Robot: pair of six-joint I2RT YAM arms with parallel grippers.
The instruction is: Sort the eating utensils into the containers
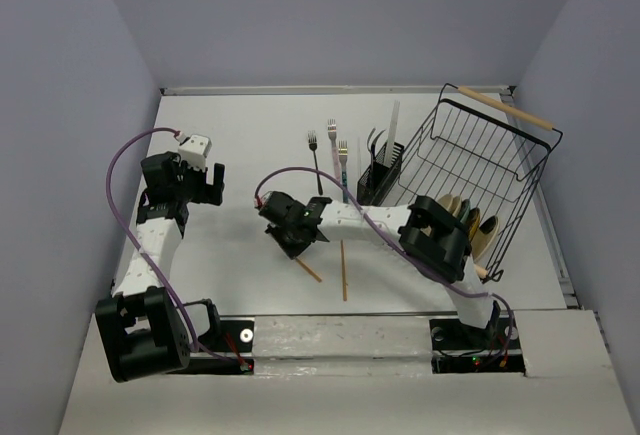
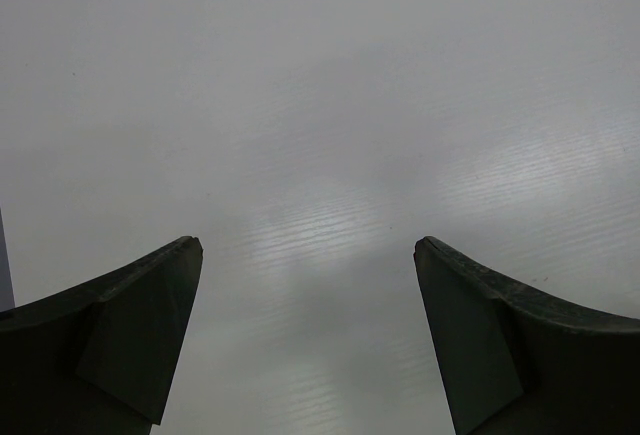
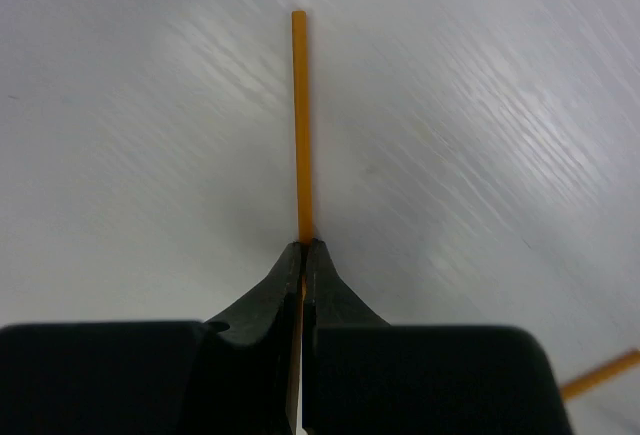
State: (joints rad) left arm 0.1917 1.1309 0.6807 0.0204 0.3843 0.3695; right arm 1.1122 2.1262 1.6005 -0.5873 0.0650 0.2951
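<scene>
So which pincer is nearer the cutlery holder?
Right. The right pincer, shut on a chopstick, sits mid-table just left of the holder; the left pincer hangs open far off left.

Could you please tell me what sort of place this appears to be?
Probably a robotics lab test cell, not a kitchen: a white table boxed in by plain grey panels, with a cutlery holder and wire rack staged on it.

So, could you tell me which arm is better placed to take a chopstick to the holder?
Right. The right gripper is shut on a brown chopstick, and the holder stands nearer that arm. The left gripper is open over bare table, away from both.
</scene>
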